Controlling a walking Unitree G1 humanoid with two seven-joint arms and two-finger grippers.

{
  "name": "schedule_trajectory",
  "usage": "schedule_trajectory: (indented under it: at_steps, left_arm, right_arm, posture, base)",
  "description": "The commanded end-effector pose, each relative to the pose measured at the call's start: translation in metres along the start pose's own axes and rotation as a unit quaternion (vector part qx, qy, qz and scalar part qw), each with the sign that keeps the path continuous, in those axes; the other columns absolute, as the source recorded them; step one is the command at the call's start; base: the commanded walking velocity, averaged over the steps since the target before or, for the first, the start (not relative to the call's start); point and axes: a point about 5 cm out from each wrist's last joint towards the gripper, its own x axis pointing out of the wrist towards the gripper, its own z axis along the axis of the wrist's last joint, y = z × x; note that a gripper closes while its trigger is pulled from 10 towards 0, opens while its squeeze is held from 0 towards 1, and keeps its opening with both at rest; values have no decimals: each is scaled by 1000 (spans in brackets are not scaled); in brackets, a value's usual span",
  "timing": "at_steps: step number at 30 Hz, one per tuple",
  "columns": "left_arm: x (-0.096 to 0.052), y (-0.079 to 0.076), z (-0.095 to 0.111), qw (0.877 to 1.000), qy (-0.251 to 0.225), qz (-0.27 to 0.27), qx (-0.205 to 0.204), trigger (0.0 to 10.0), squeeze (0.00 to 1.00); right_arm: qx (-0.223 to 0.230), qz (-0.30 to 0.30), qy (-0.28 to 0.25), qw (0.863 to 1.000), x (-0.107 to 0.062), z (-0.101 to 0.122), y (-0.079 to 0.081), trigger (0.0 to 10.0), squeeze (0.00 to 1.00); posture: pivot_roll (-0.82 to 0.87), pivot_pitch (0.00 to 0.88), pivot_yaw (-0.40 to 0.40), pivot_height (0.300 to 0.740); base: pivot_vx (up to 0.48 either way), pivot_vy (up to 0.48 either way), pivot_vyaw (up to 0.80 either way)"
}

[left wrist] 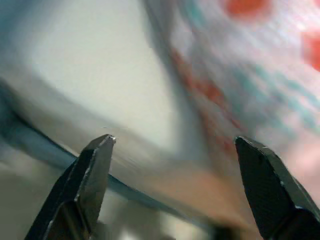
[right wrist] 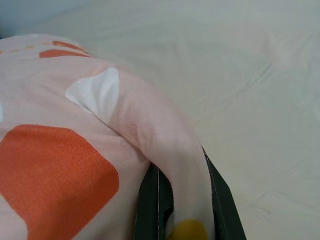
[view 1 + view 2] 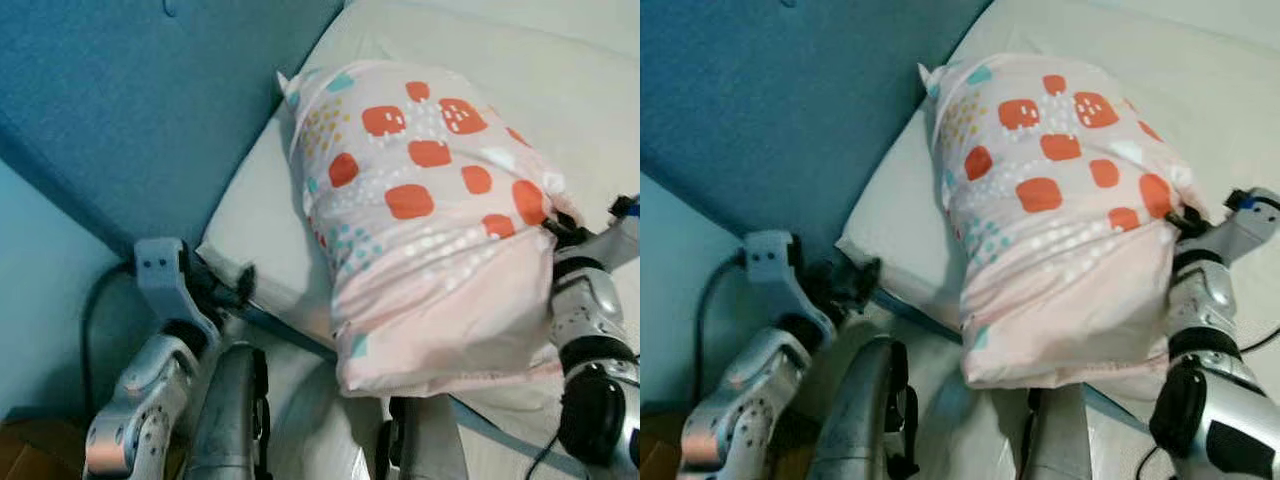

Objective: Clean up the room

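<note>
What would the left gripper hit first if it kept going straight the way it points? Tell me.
Probably the near edge of the white-sheeted mattress, with the patterned pillow just beyond; the left gripper has open jaws. The blur leaves depth uncertain.

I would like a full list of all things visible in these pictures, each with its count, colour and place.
pillow: one, pink with orange, teal and white patches, lying on the bed, near the headboard.
bed sheet: one, pale cream, covering the mattress under and around the pillow.
headboard: one, teal blue, on the robot's left of the bed.
cable: one, dark, hanging by the headboard's lower edge.
left end effector: one, black fingers, open, near the pillow's left side at the mattress edge.
right end effector: one, black fingers, shut on a fold of the pillow at its right side.
</note>
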Motion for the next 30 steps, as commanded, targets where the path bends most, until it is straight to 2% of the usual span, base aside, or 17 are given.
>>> schedule_trajectory:
  at_steps: [1,2,4,6,8,9,11,16,20,24,26,29,30]
  left_arm:
    - [-10,-1,-16,999,38,-16,-35,10000,0]
    - [-10,-1,-16,999,38,-16,-35,10000,0]
    - [-13,-1,-25,998,48,-10,-50,10000,0]
    - [-13,-1,-25,998,48,-10,-50,10000,0]
    - [-12,-6,-32,996,52,-10,-68,10000,0]
    - [-12,-6,-32,996,52,-10,-68,10000,0]
    - [-8,-13,-35,995,55,-20,-78,10000,0]
    - [-8,-16,-36,994,61,-29,-85,10000,0]
    - [-9,-23,-35,984,63,-58,-153,10000,0]
    - [-10,-24,-36,979,63,-66,-180,10000,0]
    - [-11,-25,-37,976,63,-68,-196,10000,0]
    - [-11,-25,-37,975,62,-68,-201,10000,0]
    - [-10,-26,-38,974,60,-69,-207,10000,0]
  right_arm:
    - [-7,-53,-58,997,2,22,-13,0,0]
    - [-7,-53,-58,997,2,22,-13,0,0]
    - [-47,-66,-52,995,2,20,-11,0,0]
    - [-47,-66,-52,995,2,20,-11,0,0]
    - [-77,-116,-55,989,-2,18,-21,0,0]
    - [-77,-116,-55,989,-2,18,-21,0,0]
    - [-83,-164,-66,981,-6,20,-35,0,0]
    - [-86,-188,-76,976,-7,24,-41,0,0]
    - [-80,-200,-68,974,-10,18,-43,0,0]
    - [-87,-221,-69,969,-13,14,-48,0,0]
    - [-107,-258,-82,957,-17,18,-55,0,0]
    - [-117,-275,-90,950,-18,21,-58,0,0]
    - [-138,-304,-106,937,-19,27,-61,0,0]
  posture:
    - [123,326,-62,596]
    - [123,326,-62,596]
    - [127,324,-69,596]
    - [127,324,-69,596]
    - [130,323,-71,596]
    - [130,323,-71,596]
    - [133,323,-68,596]
    - [133,322,-65,596]
    - [133,318,-61,596]
    - [134,319,-59,596]
    - [136,319,-58,596]
    - [136,319,-58,596]
    - [138,318,-55,596]
  base:
    - [0,0,0]
    - [0,0,0]
    - [0,0,0]
    - [0,0,0]
    - [0,0,0]
    - [0,0,0]
    - [0,0,0]
    - [0,0,0]
    - [0,0,0]
    - [0,0,0]
    - [0,0,0]
    - [0,0,0]
    - [0,0,0]
